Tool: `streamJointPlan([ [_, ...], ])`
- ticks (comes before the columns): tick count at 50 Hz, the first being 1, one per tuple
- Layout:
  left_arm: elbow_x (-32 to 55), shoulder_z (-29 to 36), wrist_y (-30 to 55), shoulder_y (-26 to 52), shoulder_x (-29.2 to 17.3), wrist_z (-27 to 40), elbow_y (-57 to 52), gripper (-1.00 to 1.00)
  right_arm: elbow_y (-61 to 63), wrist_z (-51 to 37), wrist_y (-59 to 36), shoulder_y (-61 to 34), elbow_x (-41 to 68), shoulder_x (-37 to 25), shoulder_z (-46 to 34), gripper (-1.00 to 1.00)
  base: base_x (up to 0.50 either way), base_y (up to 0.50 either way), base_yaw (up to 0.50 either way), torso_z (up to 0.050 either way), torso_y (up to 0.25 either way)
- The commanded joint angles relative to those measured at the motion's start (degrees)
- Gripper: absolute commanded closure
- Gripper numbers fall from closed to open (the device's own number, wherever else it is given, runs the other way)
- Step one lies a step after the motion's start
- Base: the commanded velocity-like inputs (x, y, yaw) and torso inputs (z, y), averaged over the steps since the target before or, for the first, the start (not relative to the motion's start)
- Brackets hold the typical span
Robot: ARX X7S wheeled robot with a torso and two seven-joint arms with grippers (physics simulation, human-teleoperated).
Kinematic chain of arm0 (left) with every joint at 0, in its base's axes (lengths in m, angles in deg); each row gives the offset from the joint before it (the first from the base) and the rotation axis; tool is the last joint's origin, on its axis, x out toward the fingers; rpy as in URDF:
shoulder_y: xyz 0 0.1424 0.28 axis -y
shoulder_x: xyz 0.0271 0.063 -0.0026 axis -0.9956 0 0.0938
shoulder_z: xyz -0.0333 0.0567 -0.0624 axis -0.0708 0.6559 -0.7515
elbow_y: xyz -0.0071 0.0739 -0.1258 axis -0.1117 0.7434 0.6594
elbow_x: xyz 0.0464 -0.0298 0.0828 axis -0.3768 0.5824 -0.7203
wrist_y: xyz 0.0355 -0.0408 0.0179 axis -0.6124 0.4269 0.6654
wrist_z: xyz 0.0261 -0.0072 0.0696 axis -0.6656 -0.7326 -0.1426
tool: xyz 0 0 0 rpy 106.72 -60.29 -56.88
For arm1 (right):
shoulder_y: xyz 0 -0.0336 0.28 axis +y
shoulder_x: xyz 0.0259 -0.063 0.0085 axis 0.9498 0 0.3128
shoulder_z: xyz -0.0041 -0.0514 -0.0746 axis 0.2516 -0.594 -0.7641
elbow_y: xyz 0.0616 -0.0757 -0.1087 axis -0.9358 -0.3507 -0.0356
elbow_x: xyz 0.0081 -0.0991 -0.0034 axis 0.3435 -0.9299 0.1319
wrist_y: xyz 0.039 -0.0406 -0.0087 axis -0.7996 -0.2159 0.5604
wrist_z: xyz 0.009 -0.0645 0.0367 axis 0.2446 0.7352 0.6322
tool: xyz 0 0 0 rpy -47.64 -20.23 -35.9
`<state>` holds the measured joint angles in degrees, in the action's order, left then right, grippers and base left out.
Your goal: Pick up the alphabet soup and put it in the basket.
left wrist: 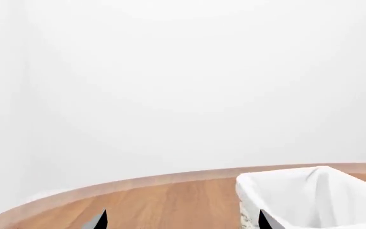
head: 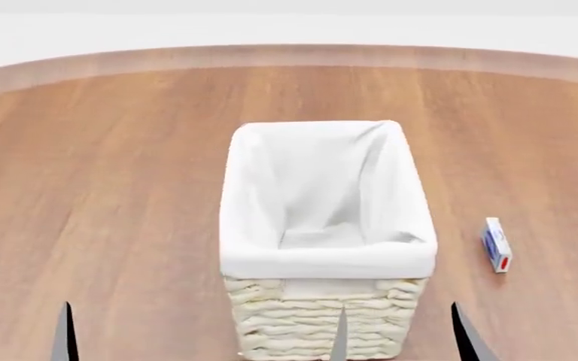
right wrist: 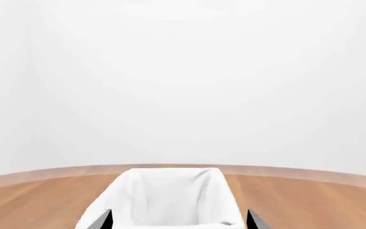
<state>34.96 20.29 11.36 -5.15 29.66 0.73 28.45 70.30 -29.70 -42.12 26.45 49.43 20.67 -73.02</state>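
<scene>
Where the head view cuts off nearest the robot, just dark pointed fingertips (head: 65, 331) poking up from the lower edge. Impossible to sort by arm from there. Clearer from the wrist cameras: left gripper (left wrist: 181, 222) open, jaws spread wide, mostly wood grain and a bit of the basket's edge between the tips; right gripper (right wrist: 177, 220) likewise open, jaws wide apart, aimed squarely at the basket.

Just beyond the tips, standing upright in the middle of the smooth brown wooden table (head: 118, 188): large rectangular cream woven wicker basket (head: 324, 259) with white cloth lining folded over its rim. Inside, only creased white cloth on view. In line with the right gripper, off to one side of the left.

To the basket's right in the head view, near but apart: small white-and-blue carton with a red end (head: 497, 244), lying flat on the wood.

As for the alphabet soup: position impossible to tell from the three views.

Farther back, curved pale rim of the table (head: 289, 54), then plain white background (right wrist: 183, 86).
</scene>
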Motion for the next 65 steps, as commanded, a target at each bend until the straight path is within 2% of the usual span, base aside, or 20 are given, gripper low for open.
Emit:
streamJointPlan([
  [1, 0.2, 0.4, 0.0, 0.1, -0.4, 0.4, 0.1, -1.00, 0.5, -0.6, -0.4, -0.1, 0.2, -0.5, -0.4, -1.00, 0.00, 0.50, 0.00, 0.000, 0.000],
  [11, 0.6, 0.6, -0.2, 0.1, -0.8, 0.7, 0.0, -1.00, 0.2, -1.2, 0.3, 0.0, 0.2, -0.5, -0.5, -1.00, 0.00, 0.48, 0.00, 0.000, 0.000],
  [12, 0.6, 0.6, -0.1, 0.1, -0.8, 0.8, 0.0, -1.00, 0.2, -0.6, 0.2, -0.1, 2.6, -0.4, 0.1, -1.00, 0.00, 0.00, 0.00, 0.000, 0.000],
  [41, 1.3, 1.4, -0.3, 0.6, -2.1, 2.5, 0.9, -1.00, 0.9, -1.6, 0.6, -0.2, 3.9, -1.7, 0.2, -1.00, 0.00, -0.06, 0.00, 0.000, 0.000],
  [42, 1.3, 1.4, -0.5, 0.7, -2.2, 2.6, 1.2, -1.00, 1.7, -2.6, 0.9, -0.2, -0.2, -2.4, -0.5, -1.00, 0.00, 0.00, 0.00, 0.000, 0.000],
  [44, 1.1, 1.4, -0.6, 0.9, -2.2, 2.8, 1.9, -1.00, 4.7, -1.6, -1.7, -0.2, 4.7, -4.2, 1.8, -1.00, 0.00, 0.00, 0.00, 0.000, 0.000],
  [46, 1.4, 1.4, -0.8, 1.0, -2.2, 3.0, 2.5, -1.00, 6.1, -1.8, -3.3, -0.3, 4.5, -5.9, 2.9, -1.00, 0.00, 0.00, 0.00, 0.000, 0.000],
  [48, 1.4, 1.6, -1.1, 1.3, -2.2, 3.1, 3.4, -1.00, 9.1, -1.3, -5.6, 0.3, 11.3, -9.1, 9.0, -1.00, 0.00, 0.00, 0.00, 0.000, 0.000],
  [49, 1.0, 2.2, -0.6, 1.6, -2.2, 3.1, 3.5, -1.00, 10.9, 0.1, -5.8, 4.0, 19.9, -13.6, 17.6, -1.00, 0.00, 0.00, 0.00, 0.000, 0.000],
  [50, 1.1, 2.2, -0.4, 1.7, -2.3, 3.1, 3.4, -1.00, 11.0, 0.2, -5.8, 4.6, 22.2, -14.3, 21.3, -1.00, 0.00, 0.00, 0.00, 0.000, 0.000],
  [53, 1.1, 2.3, -0.1, 1.8, -2.5, 3.3, 3.3, -1.00, 10.5, 2.3, -4.3, 7.9, 25.4, -15.9, 26.4, -1.00, 0.00, 0.00, 0.00, 0.000, 0.000],
  [54, 0.4, 1.2, 1.0, 1.6, -2.8, 4.2, 2.3, -1.00, 1.9, 10.9, 4.3, 16.5, 24.8, -13.4, 35.0, -1.00, 0.00, 0.00, 0.00, 0.000, 0.000],
  [55, 0.2, 1.4, 1.1, 1.6, -2.8, 4.3, 2.5, -1.00, -3.3, 16.4, 8.0, 24.3, 25.0, -12.1, 42.9, -1.00, 0.00, 0.00, 0.00, 0.000, 0.000],
  [65, 0.7, 1.6, 1.3, 1.9, -3.2, 4.8, 2.5, -1.00, -4.6, 18.0, 9.4, 24.6, 24.2, -10.8, 42.0, -1.00, 0.00, 0.00, 0.00, 0.000, 0.000],
])
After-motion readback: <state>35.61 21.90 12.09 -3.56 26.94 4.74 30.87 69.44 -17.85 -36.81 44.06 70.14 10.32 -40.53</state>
